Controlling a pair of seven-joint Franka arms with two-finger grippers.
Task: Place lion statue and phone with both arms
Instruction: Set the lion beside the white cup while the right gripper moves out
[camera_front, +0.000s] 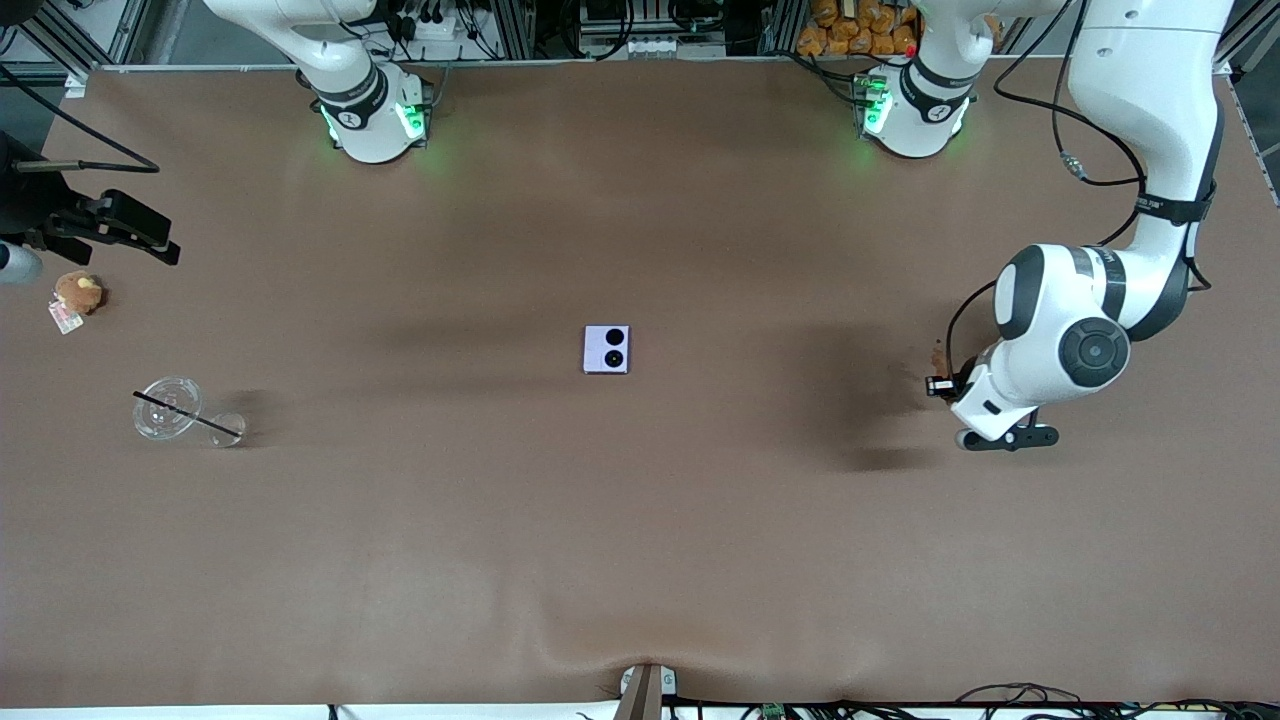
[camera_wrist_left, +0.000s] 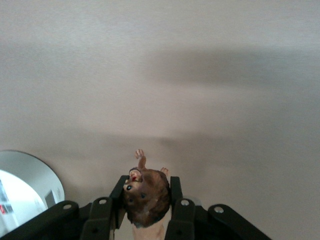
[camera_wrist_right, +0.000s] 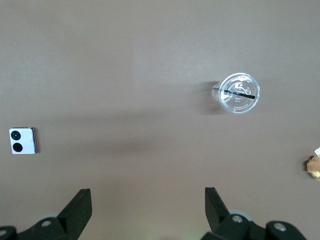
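Observation:
The lion statue (camera_wrist_left: 147, 197), a small brown figurine, is clamped between the fingers of my left gripper (camera_wrist_left: 148, 186), its paws sticking out past the fingertips. In the front view my left gripper (camera_front: 938, 383) hangs low over the table toward the left arm's end, and a bit of the lion statue (camera_front: 937, 354) shows beside it. The pale lavender phone (camera_front: 607, 349) lies flat mid-table with its two black camera circles up; it also shows in the right wrist view (camera_wrist_right: 22, 140). My right gripper (camera_wrist_right: 147, 200) is open and empty, high above the table, at the left edge of the front view.
A clear plastic cup with a black straw (camera_front: 170, 408) lies toward the right arm's end and also shows in the right wrist view (camera_wrist_right: 239, 93). A tan plush toy with a tag (camera_front: 78, 292) sits near that table edge, below my raised right gripper in the front view.

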